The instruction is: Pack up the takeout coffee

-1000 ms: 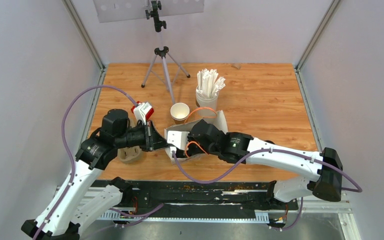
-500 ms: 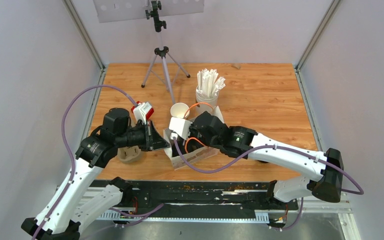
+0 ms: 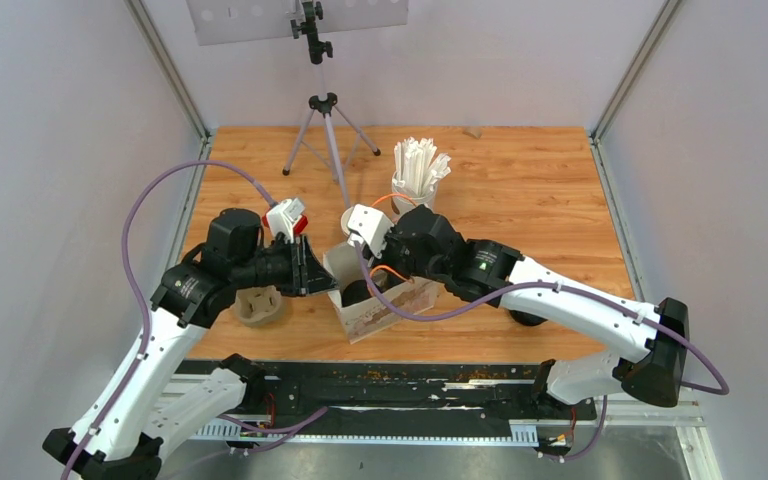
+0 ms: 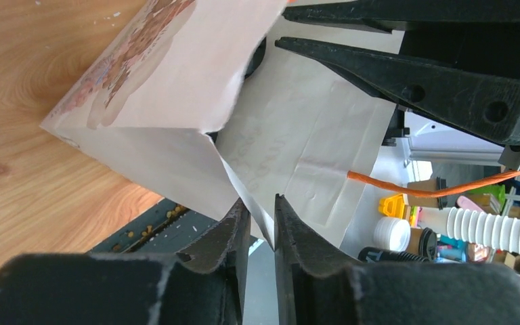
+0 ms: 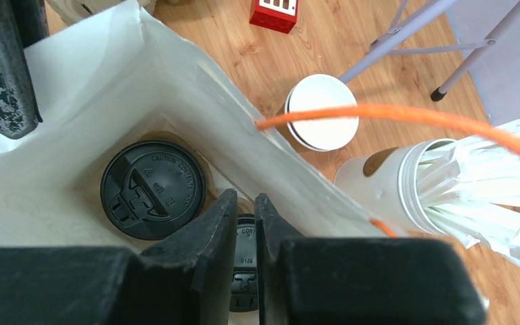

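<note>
The paper bag (image 3: 385,315) stands open on the wooden table (image 3: 540,200), between the two arms. The left gripper (image 4: 261,229) is opening to let go of the bag's edge at a corner fold, and the paper passes between its fingers. The right gripper (image 5: 246,223) hangs inside the bag's mouth, jaws at a thin slit with nothing seen between them. On the bag's floor, one takeout coffee (image 5: 152,189) shows its whole black lid. The other takeout coffee (image 5: 245,271) is partly hidden behind the right fingers. Outside the bag's wall stands an open paper cup (image 5: 321,112) and, just beside it, the cup of wrapped straws (image 5: 393,186)
</note>
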`<state>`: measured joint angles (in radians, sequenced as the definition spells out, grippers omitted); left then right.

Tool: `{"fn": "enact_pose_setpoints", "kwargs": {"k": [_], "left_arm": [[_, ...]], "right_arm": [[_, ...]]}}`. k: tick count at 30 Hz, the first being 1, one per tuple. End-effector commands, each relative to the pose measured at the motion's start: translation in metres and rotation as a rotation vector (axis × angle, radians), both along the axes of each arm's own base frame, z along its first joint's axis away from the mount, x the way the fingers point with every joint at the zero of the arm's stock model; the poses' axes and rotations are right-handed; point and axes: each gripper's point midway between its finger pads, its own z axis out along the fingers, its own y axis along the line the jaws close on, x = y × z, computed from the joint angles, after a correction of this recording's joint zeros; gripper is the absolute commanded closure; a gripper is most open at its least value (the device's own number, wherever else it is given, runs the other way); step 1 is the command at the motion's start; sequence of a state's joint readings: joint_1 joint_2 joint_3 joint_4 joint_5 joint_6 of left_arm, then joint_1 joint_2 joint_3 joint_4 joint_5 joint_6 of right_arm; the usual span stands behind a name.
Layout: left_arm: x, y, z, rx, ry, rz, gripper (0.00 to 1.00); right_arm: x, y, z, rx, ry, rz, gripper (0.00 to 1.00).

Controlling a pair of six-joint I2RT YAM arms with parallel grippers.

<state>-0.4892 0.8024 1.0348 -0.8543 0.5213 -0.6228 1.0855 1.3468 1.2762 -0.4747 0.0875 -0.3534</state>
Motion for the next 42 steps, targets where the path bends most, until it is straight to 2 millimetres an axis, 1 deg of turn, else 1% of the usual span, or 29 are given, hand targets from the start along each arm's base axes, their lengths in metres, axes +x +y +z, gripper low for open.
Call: {"fn": "enact_pose_setpoints", "kwargs": {"k": [1, 5, 9, 13, 15, 19, 21, 25, 26, 27, 28, 29, 30, 32, 34, 36, 39, 42], "left_arm": [[0.005, 0.002, 0.019, 0.027, -0.104, -0.034, 0.72], [0.007, 0.006, 0.025, 0.067, -0.135, -0.052, 0.63], [0.013, 0.007, 0.032, 0.081, -0.174, -0.047, 0.58], [0.021, 0.008, 0.044, 0.087, -0.203, -0.023, 0.51], [0.026, 0.012, 0.049, 0.107, -0.218, 0.008, 0.5], [0.033, 0.025, 0.052, 0.181, -0.231, 0.066, 0.48], [0.035, 0.028, 0.056, 0.194, -0.24, 0.078, 0.46], [0.037, 0.028, 0.072, 0.178, -0.272, 0.085, 0.41], [0.037, 0.028, 0.076, 0.173, -0.279, 0.089, 0.38], [0.037, 0.028, 0.08, 0.168, -0.283, 0.091, 0.31], [0.037, 0.028, 0.084, 0.163, -0.29, 0.093, 0.14], [0.036, 0.028, 0.087, 0.16, -0.292, 0.095, 0.02], [0.035, 0.028, 0.089, 0.156, -0.297, 0.097, 0.0], [0.035, 0.029, 0.093, 0.15, -0.304, 0.105, 0.0], [0.034, 0.031, 0.095, 0.145, -0.31, 0.114, 0.0], [0.032, 0.033, 0.097, 0.144, -0.317, 0.124, 0.0], [0.028, 0.039, 0.096, 0.152, -0.32, 0.138, 0.0], [0.022, 0.044, 0.09, 0.167, -0.312, 0.145, 0.0]], "right_arm": [[0.004, 0.004, 0.026, 0.096, 0.021, -0.05, 0.83], [0.015, -0.001, 0.037, 0.125, 0.002, -0.119, 0.83], [0.025, -0.004, 0.054, 0.184, -0.008, -0.175, 0.82], [0.035, -0.008, 0.068, 0.214, -0.035, -0.229, 0.81], [0.039, -0.011, 0.07, 0.215, -0.045, -0.254, 0.81], [0.043, -0.016, 0.087, 0.255, -0.059, -0.289, 0.8], [0.046, -0.022, 0.096, 0.273, -0.072, -0.325, 0.8], [0.052, -0.038, 0.113, 0.316, -0.081, -0.409, 0.79], [0.053, -0.042, 0.117, 0.334, -0.082, -0.427, 0.77], [0.054, -0.047, 0.121, 0.353, -0.084, -0.449, 0.75], [0.055, -0.053, 0.125, 0.376, -0.084, -0.476, 0.72], [0.057, -0.058, 0.128, 0.4, -0.082, -0.503, 0.69], [0.059, -0.064, 0.131, 0.423, -0.081, -0.526, 0.65], [0.064, -0.075, 0.132, 0.458, -0.072, -0.566, 0.58], [0.073, -0.09, 0.128, 0.478, -0.057, -0.629, 0.51], [0.087, -0.11, 0.121, 0.489, -0.032, -0.715, 0.46], [0.105, -0.134, 0.109, 0.496, 0.023, -0.8, 0.42], [0.125, -0.149, 0.098, 0.506, 0.096, -0.855, 0.42]]}}
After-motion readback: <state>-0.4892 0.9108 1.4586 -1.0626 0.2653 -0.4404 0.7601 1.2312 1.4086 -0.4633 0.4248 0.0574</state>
